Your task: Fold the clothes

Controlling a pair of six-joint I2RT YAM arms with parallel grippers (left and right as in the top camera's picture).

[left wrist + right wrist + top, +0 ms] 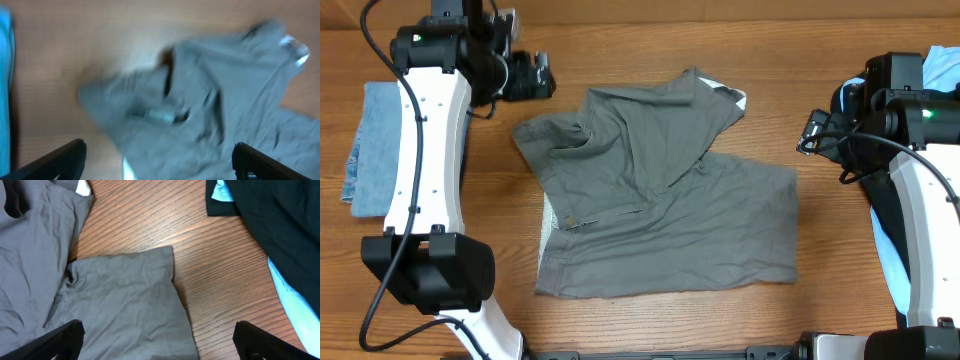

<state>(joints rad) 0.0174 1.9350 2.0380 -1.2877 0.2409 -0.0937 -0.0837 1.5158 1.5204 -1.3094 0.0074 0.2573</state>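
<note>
Two tools stand wide open, gripping nothing. We see the grey garment (660, 205) lying rumpled in the middle of the surface (820, 300), its top part folded over itself. The left tool (533, 76) hangs near its far left corner, the right tool (813, 131) near its right edge.

No readable txt, nos., brand marks or signs anywhere I can see. Only candidate is a white patch (736, 97) at the top edge of the grey garment (660, 210), too small to make out any print. Left wrist view too blurred to read anything.
</note>
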